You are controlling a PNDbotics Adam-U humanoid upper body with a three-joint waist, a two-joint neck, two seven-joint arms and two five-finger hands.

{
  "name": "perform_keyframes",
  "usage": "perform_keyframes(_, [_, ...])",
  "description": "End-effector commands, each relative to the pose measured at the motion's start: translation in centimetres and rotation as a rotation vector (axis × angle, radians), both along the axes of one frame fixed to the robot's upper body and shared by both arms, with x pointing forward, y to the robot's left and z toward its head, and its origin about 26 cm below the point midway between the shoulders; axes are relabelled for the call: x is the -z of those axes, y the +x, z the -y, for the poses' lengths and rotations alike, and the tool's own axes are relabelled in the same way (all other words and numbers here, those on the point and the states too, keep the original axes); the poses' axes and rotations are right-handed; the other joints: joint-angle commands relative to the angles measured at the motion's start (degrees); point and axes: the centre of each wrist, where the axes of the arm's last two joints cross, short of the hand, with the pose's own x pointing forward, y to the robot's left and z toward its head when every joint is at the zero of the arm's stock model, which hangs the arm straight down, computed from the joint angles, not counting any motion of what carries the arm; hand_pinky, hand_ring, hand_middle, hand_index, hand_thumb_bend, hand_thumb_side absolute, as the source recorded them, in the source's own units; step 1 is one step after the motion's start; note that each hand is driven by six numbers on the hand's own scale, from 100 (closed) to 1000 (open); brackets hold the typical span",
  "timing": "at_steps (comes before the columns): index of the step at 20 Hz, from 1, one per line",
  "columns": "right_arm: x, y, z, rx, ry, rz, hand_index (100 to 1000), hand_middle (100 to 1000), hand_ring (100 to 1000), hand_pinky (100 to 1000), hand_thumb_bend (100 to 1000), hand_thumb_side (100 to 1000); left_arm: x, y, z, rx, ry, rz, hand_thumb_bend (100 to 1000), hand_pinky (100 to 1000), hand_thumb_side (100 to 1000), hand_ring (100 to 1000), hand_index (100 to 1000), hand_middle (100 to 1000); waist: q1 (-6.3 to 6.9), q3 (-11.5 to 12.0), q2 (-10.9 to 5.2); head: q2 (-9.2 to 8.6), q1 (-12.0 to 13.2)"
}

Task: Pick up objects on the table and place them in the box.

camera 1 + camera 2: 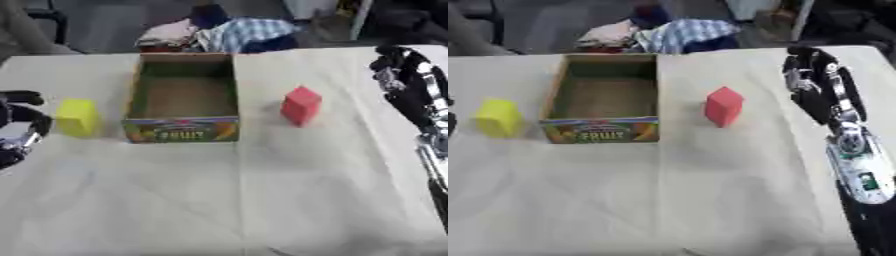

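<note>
Table: a table under a pale cloth carries everything; its far edge runs along the top of both views.
Box: the box is open-topped cardboard with a printed fruit label on its near wall. It sits near the far edge, left of the table's middle, and I see nothing inside it.
Yellow block: the yellow block stands on the cloth just beside the box's left wall, toward the left edge, not touching it.
Red block: the red block stands to the right of the box, a little apart from it, turned with one corner toward me.
My left hand: my left hand shows at the left edge, just beside the yellow block. Its fingers are curled but enclose nothing, and there is a gap between them and the block.
My right hand: my right hand is over the far right side of the table, well apart from the red block. Its fingers are partly spread.
Beyond the far edge: a heap of clothes lies off the table.
</note>
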Motion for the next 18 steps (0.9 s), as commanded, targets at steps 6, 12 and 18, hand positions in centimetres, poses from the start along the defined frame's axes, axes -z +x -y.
perform_keyframes(6, [-1.1,0.1,0.5,-0.01,-0.037,0.02,790,583,703,648,100,632,-5.7,1.7,-4.2,0.046,0.378,-0.044,478,789,348,752,830,753,0.43,-0.8,-0.93,0.29,0.3])
perform_keyframes(12, [-0.9,0.1,0.4,-0.022,-0.045,0.009,790,583,703,648,100,634,-7.6,4.0,-6.0,0.08,0.607,-0.084,684,808,344,798,837,786,1.02,-1.7,-1.31,0.29,0.6])
perform_keyframes(18, [-0.7,0.1,0.3,-0.031,-0.05,0.0,790,582,703,648,100,637,-7.5,7.3,-5.9,0.129,0.791,-0.083,808,824,307,817,835,793,1.47,-2.1,-1.65,0.29,0.6])
